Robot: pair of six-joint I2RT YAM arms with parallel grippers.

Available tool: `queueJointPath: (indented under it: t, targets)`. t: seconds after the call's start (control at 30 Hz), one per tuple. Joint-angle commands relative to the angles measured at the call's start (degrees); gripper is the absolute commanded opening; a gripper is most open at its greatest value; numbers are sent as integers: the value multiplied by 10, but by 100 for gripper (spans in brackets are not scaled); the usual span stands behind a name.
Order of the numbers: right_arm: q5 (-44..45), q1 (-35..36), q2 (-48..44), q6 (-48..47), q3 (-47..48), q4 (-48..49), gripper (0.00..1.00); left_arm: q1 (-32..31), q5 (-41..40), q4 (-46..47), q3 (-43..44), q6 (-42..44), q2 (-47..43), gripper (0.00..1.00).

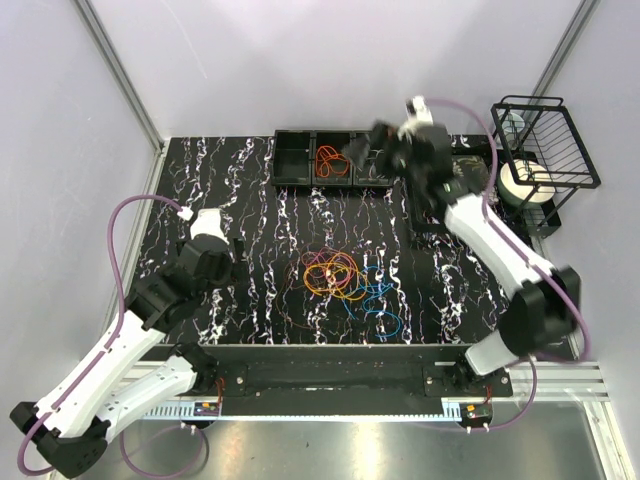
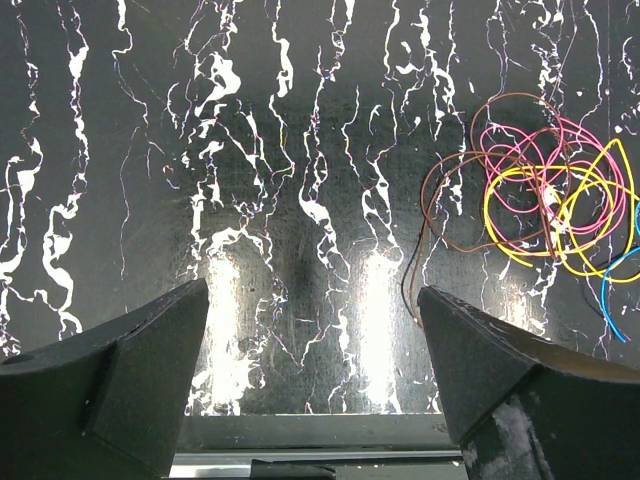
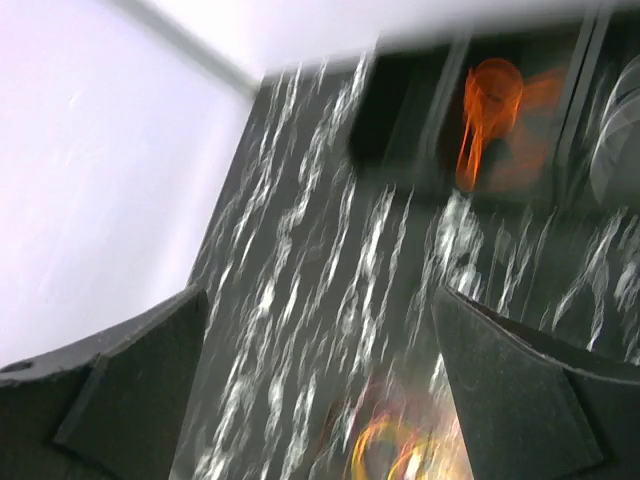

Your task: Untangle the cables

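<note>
The left arm (image 1: 112,355) and right arm (image 1: 500,250) have rounded white shells with black joints and black wrist housings. A thin lilac hose (image 1: 113,240) runs along each, ending in a small white plug (image 1: 186,212). The fingers (image 2: 110,380) are matte black, blocky wedges

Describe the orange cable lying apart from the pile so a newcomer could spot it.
Look to the far edge of the black marbled table, where a black divided tray sits. In its second compartment from the left lies a small orange cable. A white cable is also seen in the tray; the others lie tangled in a multicoloured pile mid-table.
</note>
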Motion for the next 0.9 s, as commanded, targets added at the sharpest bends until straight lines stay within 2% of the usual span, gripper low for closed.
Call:
queueJointPath:
  t: [0.0,0.1,0.2,0.3,0.5,0.67,0.87]
  targets:
    - [-95,-13,-63,102,-133,96,100,2,2,20,6,5,-4,89]
    - [-76,-13,-55,66,-91,-59,100,1,4,21,9,2,-2,89]
    - [-22,-13,-75,51,-104,-101,100,2,7,21,15,0,4,89]
    - [25,-13,-112,53,-132,-127,100,1,21,31,17,-10,14,89]
    - [33,-13,-127,39,-153,-194,100,1,74,70,25,-27,52,86]
    - [50,-13,-165,39,-213,-212,100,-9,111,125,14,-40,102,85]
    - [42,-13,-176,42,-255,-218,100,-71,101,182,22,-66,196,82]
